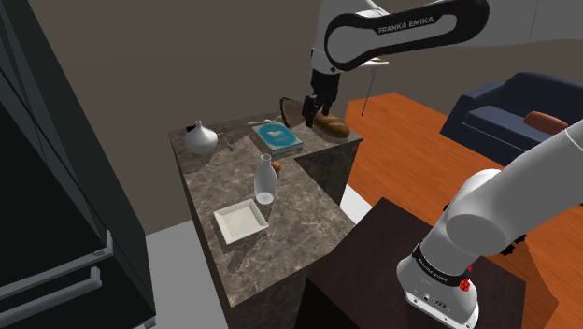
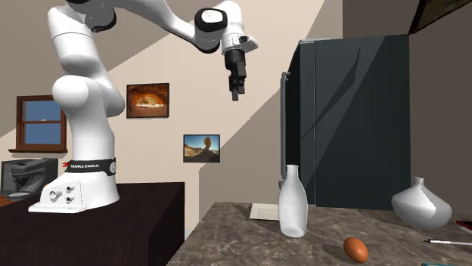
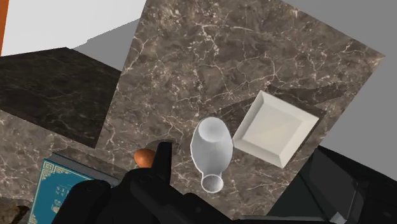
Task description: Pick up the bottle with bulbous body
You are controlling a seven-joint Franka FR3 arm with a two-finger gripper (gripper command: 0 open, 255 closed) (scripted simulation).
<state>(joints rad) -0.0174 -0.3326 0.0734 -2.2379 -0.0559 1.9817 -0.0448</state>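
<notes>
The dark marbled bench [image 1: 280, 245] lies far beneath the fingers [image 2: 235, 92], which hang pointing straight down and stand apart with nothing between them. The pale bulbous bottle [image 1: 200, 137] stands upright on that bench, well below the fingers and well off to one side of them, its long axis vertical and its thin neck uppermost. The taller slim bottle [image 1: 265, 182] and a small brown egg [image 2: 355, 248] sit much closer to the spot under the fingers. So I'd say the coming move is a sideways carry before any descent.
</notes>
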